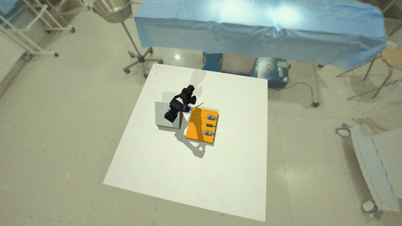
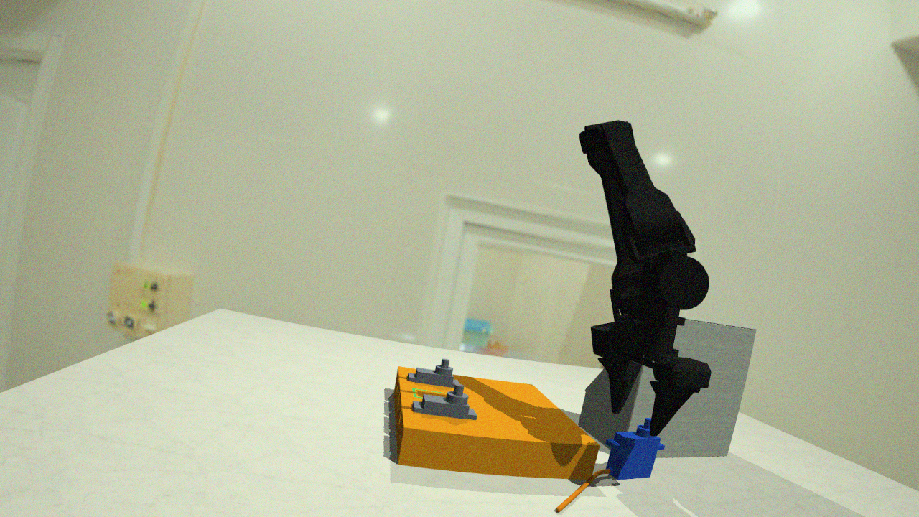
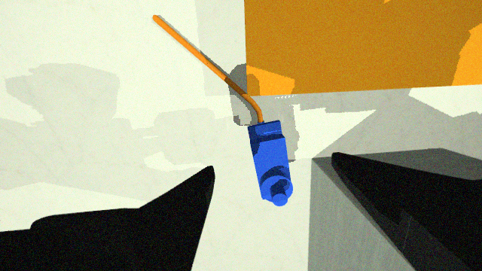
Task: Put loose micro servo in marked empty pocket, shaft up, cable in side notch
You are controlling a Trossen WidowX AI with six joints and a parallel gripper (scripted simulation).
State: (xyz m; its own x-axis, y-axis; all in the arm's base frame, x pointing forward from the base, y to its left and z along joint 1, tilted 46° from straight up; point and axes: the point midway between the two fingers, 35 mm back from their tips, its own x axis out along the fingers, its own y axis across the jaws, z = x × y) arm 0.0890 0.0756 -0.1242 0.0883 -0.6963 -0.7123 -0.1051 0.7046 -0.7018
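My claw (image 1: pixel 190 104) (image 2: pixel 635 423) (image 3: pixel 270 165) stands wide open with nothing in it, pointing down over the blue servo (image 1: pixel 188 106) (image 2: pixel 632 455) (image 3: pixel 270 158); that servo is upright on the table (image 1: pixel 225 174) (image 2: pixel 192 418) (image 3: pixel 230 233), shaft up, just beside the orange deck (image 1: pixel 193 126) (image 2: pixel 495 449) (image 3: pixel 358 45); in the wrist view it lies between my fingertips, its long axis running roughly across the closing direction, so I judge a small lowering should bring its flanks within grip.

Blue micro servo (image 2: pixel 632 455) (image 3: pixel 271 158): loose, upright.
Shaft up, ears out, on white tabletop just beside orange deck; orange cable bent outward.
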